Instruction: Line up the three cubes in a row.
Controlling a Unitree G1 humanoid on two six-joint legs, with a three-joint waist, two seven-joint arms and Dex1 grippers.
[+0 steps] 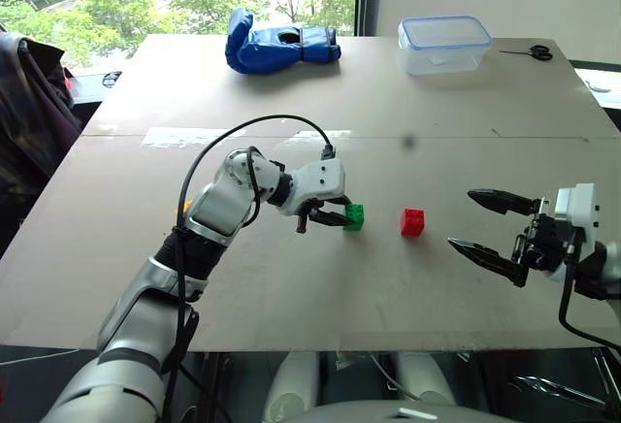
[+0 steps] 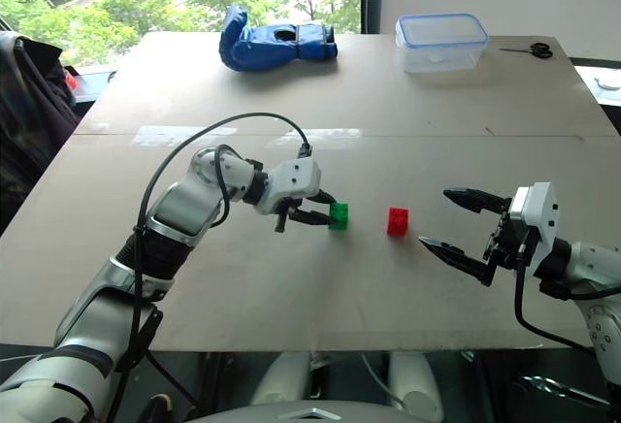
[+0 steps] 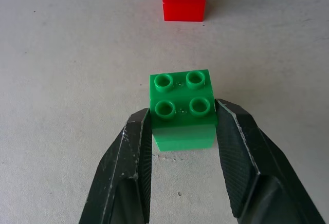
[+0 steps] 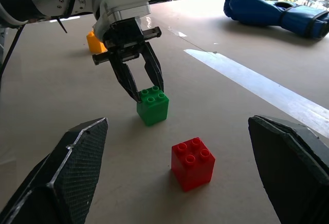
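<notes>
A green cube [image 1: 355, 216] rests on the table, and my left gripper [image 1: 340, 215] is shut on it, one black finger [image 3: 131, 162] on each side. To its right, a short gap away, the red cube [image 1: 412, 222] stands free. The yellow cube [image 4: 94, 42] sits behind my left forearm, mostly hidden in the head views. My right gripper [image 1: 463, 218] hovers open to the right of the red cube, nothing between its fingers, pointing toward the cubes.
A blue boxing glove [image 1: 277, 43], a clear lidded container [image 1: 443, 43] and scissors [image 1: 529, 51] lie along the table's far side. A pale tape strip [image 1: 223, 137] crosses the seam of the tabletop [image 1: 320, 287]. Dark clothing [image 1: 29, 103] hangs off the left edge.
</notes>
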